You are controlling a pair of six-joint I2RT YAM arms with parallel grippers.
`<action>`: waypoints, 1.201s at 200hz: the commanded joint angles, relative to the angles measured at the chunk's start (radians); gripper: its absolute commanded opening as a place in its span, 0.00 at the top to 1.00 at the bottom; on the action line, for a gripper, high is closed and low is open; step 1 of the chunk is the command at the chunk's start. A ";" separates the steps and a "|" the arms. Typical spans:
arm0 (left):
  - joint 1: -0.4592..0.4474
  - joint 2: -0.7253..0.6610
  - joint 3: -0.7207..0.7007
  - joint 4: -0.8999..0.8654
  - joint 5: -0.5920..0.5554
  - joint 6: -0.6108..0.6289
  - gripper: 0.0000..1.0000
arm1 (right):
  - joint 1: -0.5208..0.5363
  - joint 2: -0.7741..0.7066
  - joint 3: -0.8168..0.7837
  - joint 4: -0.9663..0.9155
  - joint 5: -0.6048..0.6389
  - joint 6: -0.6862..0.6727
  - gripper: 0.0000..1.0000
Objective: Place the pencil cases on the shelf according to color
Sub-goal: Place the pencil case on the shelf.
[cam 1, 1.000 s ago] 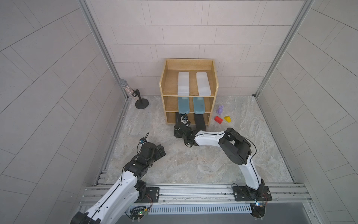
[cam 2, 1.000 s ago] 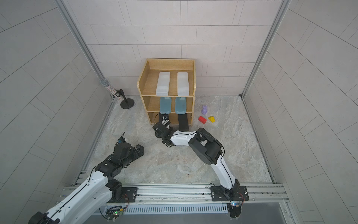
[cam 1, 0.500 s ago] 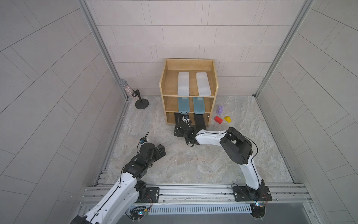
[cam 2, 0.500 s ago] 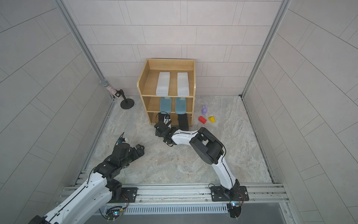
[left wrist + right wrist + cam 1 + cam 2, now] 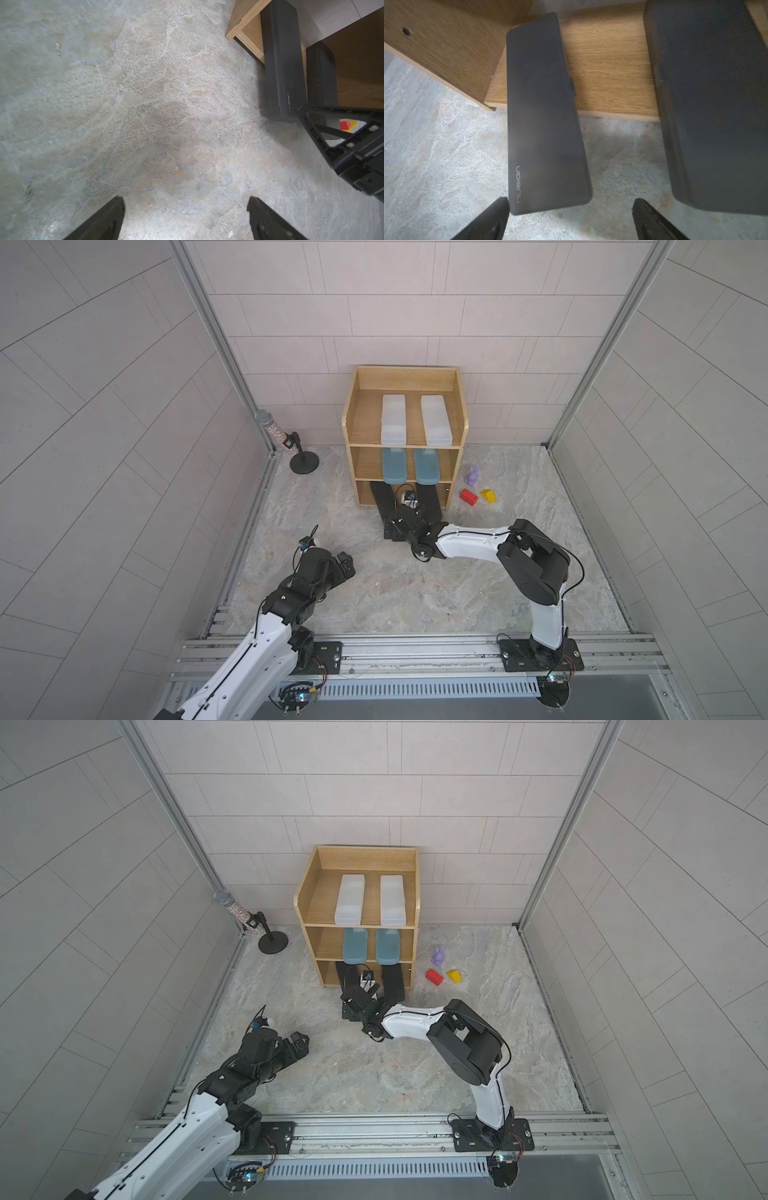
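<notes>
Down at the foot of the shelf (image 5: 348, 418), the right arm is stretched out low over the table (image 5: 415, 593). Its elbow is folded up near its base and the forearm runs almost flat toward the bottom level. The right gripper (image 5: 409, 514) sits right in front of that level, at the sticking-out ends of the black cases. In the wrist view its fingers (image 5: 488, 222) are spread wide with nothing pinched between them. The slanted black case (image 5: 542, 108), the one with the logo, lies half on the bottom board and half out over the table, with its near end just past the fingertips. One tip is right by the case's corner, and I honestly can't tell if it touches. The other black case (image 5: 712, 104) lies alongside and also pokes out past the front edge.

The left arm is folded in closer to the rail (image 5: 415, 649), wrist bent down. The left gripper (image 5: 343, 566) hovers over bare table, well apart from the shelf. Its fingers (image 5: 99, 224) are spread wide too, holding nothing.

As for the rest, the teal cases (image 5: 394, 466) are side by side on the middle level and the white cases (image 5: 393, 425) side by side on top. A red block (image 5: 468, 497), yellow block (image 5: 489, 495) and purple bunny (image 5: 473, 476) sit on the table just beside the shelf. A microphone stand (image 5: 303, 462) is off by the wall on the other side.
</notes>
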 commanded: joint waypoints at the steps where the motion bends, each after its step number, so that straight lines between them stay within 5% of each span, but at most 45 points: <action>1: 0.006 -0.013 0.004 -0.026 0.001 0.012 0.00 | 0.019 -0.066 -0.031 -0.033 0.022 -0.022 0.06; 32: 0.006 -0.019 0.031 -0.029 -0.005 0.015 0.00 | 0.046 -0.137 -0.116 -0.003 0.044 -0.037 0.23; 62: 0.006 -0.015 0.034 -0.031 -0.011 0.012 0.00 | 0.051 -0.151 -0.150 0.005 -0.008 -0.034 0.54; 91: 0.006 -0.010 0.032 -0.024 -0.018 0.013 0.00 | 0.049 -0.087 -0.105 0.002 -0.068 -0.055 0.64; 240: 0.006 0.015 0.031 -0.016 -0.034 0.025 0.00 | -0.020 0.201 0.197 0.035 -0.157 -0.077 0.66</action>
